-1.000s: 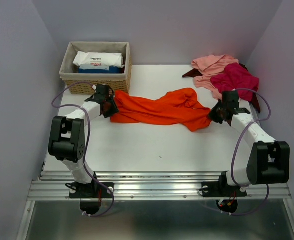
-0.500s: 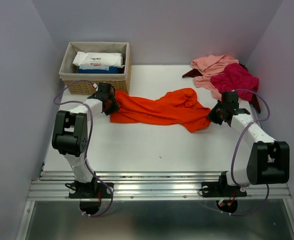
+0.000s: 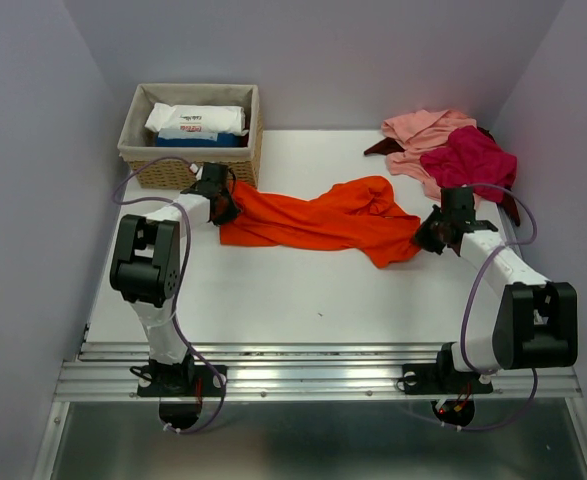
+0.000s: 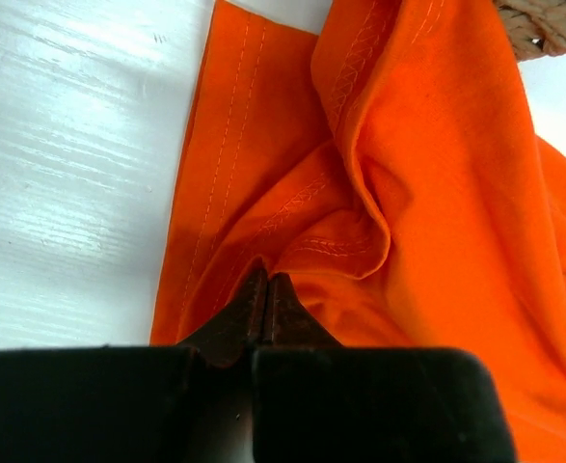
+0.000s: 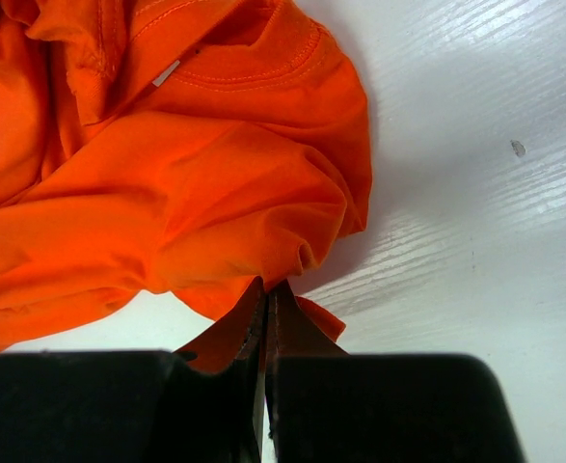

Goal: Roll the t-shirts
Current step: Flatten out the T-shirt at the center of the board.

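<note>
A bright orange-red t-shirt [image 3: 318, 220] lies crumpled lengthwise across the middle of the white table. My left gripper [image 3: 218, 205] is at its left end, jaws shut on a fold near the stitched hem [image 4: 266, 280]. At the shirt's right end my right gripper [image 3: 428, 235] is shut on a bunched edge of the orange cloth [image 5: 266, 285]. At the back right a salmon-pink t-shirt [image 3: 423, 130] and a magenta t-shirt [image 3: 468, 155] lie in a heap, with dark maroon cloth [image 3: 378, 147] showing at the edges.
A wicker basket [image 3: 188, 168] holding white and blue packs [image 3: 198, 120] stands at the back left, right behind my left gripper; its woven lower edge shows in the left wrist view. Walls close in the table on three sides.
My left arm swung in toward the shirt's left end and its jaws closed on the orange cloth. The right gripper shifted slightly, still shut on the right end.
</note>
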Controlling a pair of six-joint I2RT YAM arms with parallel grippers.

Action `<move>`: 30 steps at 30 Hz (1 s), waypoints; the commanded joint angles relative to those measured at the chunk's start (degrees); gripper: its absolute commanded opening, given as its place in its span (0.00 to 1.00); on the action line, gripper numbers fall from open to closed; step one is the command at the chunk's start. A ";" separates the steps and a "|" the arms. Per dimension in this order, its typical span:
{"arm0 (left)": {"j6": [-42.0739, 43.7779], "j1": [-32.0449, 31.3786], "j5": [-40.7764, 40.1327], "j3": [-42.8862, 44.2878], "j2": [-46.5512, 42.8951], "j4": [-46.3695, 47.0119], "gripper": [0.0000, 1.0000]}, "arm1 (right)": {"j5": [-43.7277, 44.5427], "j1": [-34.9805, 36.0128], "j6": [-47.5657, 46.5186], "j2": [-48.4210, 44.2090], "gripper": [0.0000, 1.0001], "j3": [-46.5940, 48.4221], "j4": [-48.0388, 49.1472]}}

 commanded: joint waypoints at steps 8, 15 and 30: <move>0.00 -0.29 -2.92 2.67 -14.74 -6.96 0.00 | 3.15 -0.18 -1.12 -5.76 0.01 1.62 -2.41; -0.70 -0.29 1.63 -4.43 -34.15 -14.52 0.00 | 7.91 -0.18 -2.18 -13.31 0.01 1.20 -10.75; -13.00 -0.38 7.71 -29.31 -56.51 -23.41 0.00 | 6.95 -0.18 13.29 -30.37 0.52 -9.26 -30.01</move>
